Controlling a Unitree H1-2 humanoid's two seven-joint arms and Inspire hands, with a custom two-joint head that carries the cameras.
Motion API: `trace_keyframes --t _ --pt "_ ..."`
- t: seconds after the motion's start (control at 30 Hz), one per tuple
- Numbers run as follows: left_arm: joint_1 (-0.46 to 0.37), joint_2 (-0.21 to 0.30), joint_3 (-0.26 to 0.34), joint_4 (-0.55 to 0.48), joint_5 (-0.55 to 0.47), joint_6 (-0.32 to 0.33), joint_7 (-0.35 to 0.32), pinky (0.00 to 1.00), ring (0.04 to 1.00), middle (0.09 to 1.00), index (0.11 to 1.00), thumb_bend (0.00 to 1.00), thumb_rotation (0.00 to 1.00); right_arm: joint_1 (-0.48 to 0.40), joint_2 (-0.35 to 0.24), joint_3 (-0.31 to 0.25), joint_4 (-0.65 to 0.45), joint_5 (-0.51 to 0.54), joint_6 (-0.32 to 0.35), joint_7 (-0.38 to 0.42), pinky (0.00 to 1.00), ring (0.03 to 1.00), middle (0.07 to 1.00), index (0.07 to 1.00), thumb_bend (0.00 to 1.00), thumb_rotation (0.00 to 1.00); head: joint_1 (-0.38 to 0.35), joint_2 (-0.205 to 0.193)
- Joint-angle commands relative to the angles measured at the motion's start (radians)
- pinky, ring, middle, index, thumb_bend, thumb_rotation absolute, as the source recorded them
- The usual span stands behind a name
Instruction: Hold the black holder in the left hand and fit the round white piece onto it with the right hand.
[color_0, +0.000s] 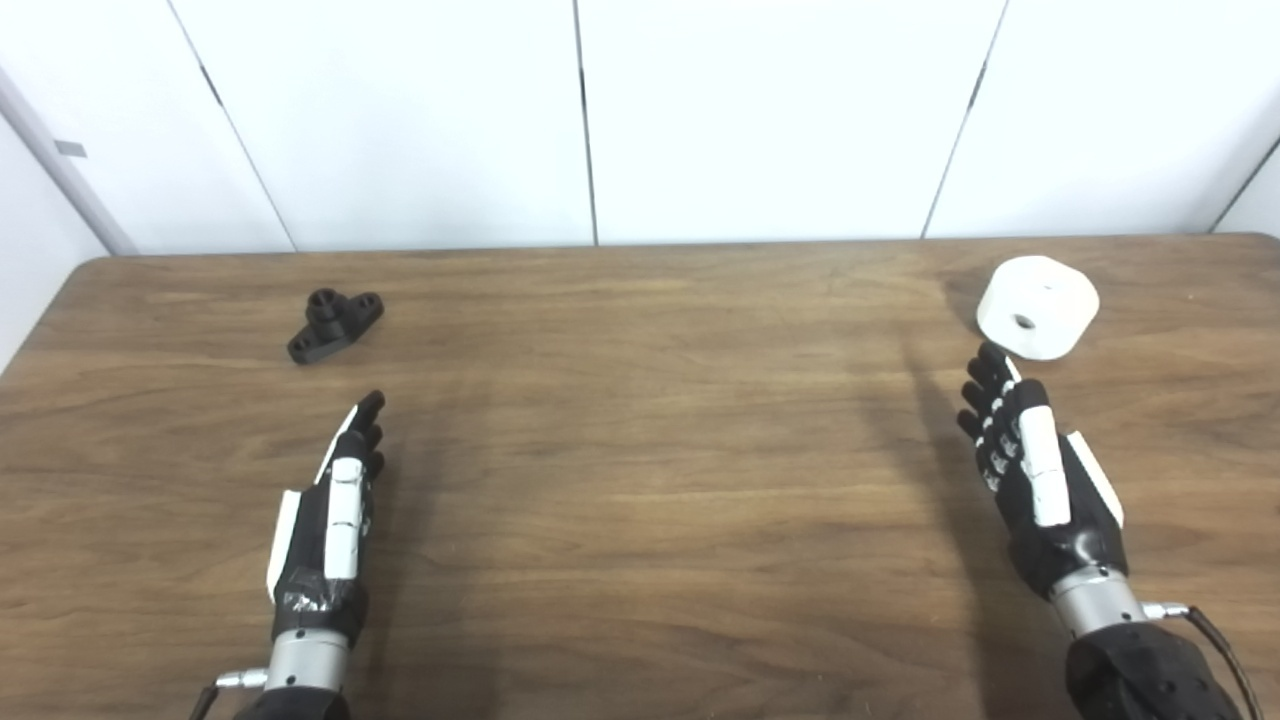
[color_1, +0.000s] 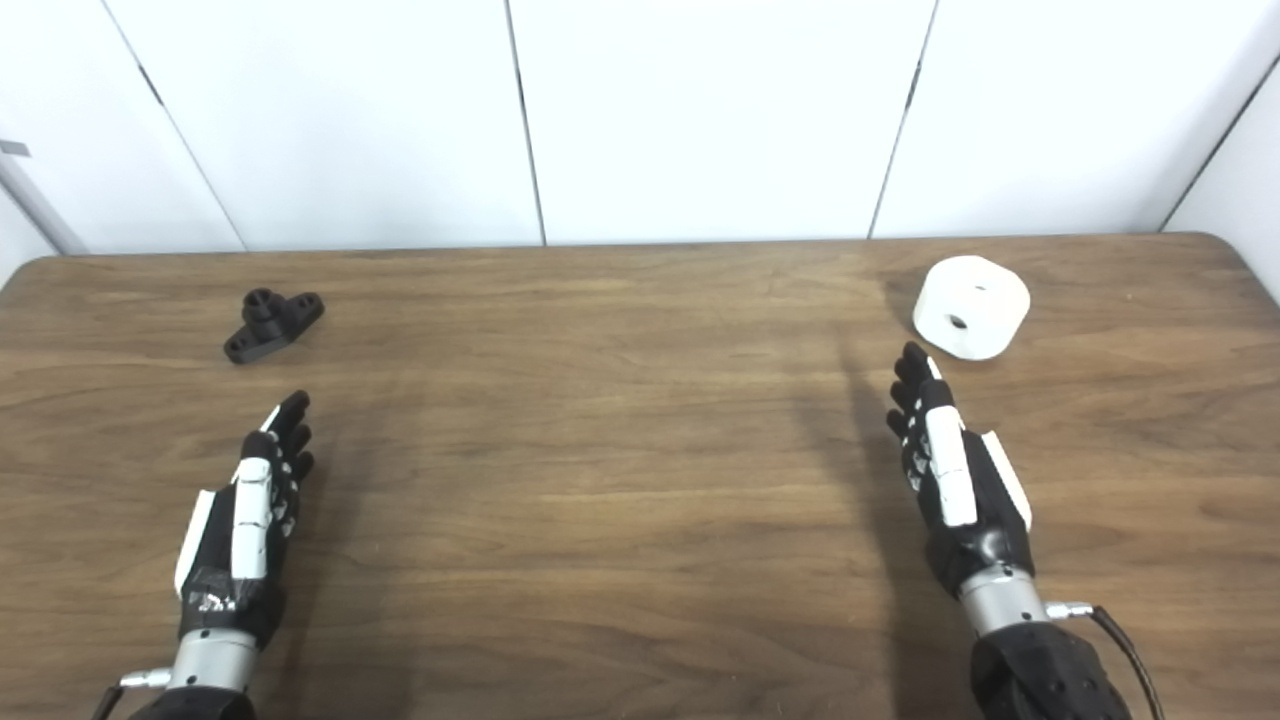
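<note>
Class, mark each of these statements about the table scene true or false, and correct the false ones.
1. The left hand grips the black holder. False: it is open, and the holder lies on the table beyond its fingertips.
2. The white piece sits at the far right of the table. True.
3. The white piece is already fitted on the holder. False: they lie far apart.
4. The right hand holds nothing. True.
5. The white piece has a hole in its face. True.

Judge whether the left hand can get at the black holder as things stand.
Probably yes: the left hand is open, and the black holder lies just beyond its fingertips with only bare table between them.
</note>
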Motion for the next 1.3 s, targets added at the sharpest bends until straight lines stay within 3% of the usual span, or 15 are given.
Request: trace_keyframes --t 0.0,0.3,0.5,0.77,1.0,1.27 --pt "-0.007 0.011 0.002 -0.027 -0.008 -0.023 -0.002 1.00 1.000 1.000 0.957 0.56 1.00 -0.014 -0.003 -0.005 -0.033 0.006 -0.029 -0.004 1.00 1.000 1.000 1.000 0.61 1.00 0.000 0.000" --pt "-0.006 0.014 0.003 -0.029 -0.010 -0.021 -0.004 1.00 1.000 0.999 0.951 0.56 1.00 -0.014 0.000 -0.002 -0.040 0.003 -0.021 -0.007 1.00 1.000 1.000 1.000 0.61 1.00 -0.004 0.002" --pt "-0.002 -0.003 -0.005 -0.020 0.018 -0.039 0.013 1.00 1.000 0.983 0.938 0.54 1.00 -0.008 -0.010 -0.008 -0.026 0.002 -0.044 -0.001 1.00 1.000 1.000 1.000 0.62 1.00 0.078 -0.036" --pt "0.016 -0.029 -0.049 0.011 0.044 -0.077 0.014 1.00 1.000 0.994 0.951 0.51 1.00 0.007 -0.044 -0.025 0.027 0.030 -0.095 0.030 1.00 1.000 1.000 1.000 0.60 1.00 0.245 -0.141" --pt "0.024 -0.040 -0.072 0.042 0.083 -0.122 0.031 1.00 1.000 0.994 0.954 0.46 1.00 0.010 -0.053 -0.020 0.036 0.047 -0.099 0.042 1.00 1.000 1.000 1.000 0.64 1.00 0.281 -0.195" --pt "0.027 -0.047 -0.089 0.078 0.107 -0.150 0.051 1.00 1.000 0.996 0.946 0.52 0.97 0.019 -0.046 -0.013 0.070 0.019 -0.150 0.024 1.00 1.000 1.000 1.000 0.61 1.00 0.286 -0.246"
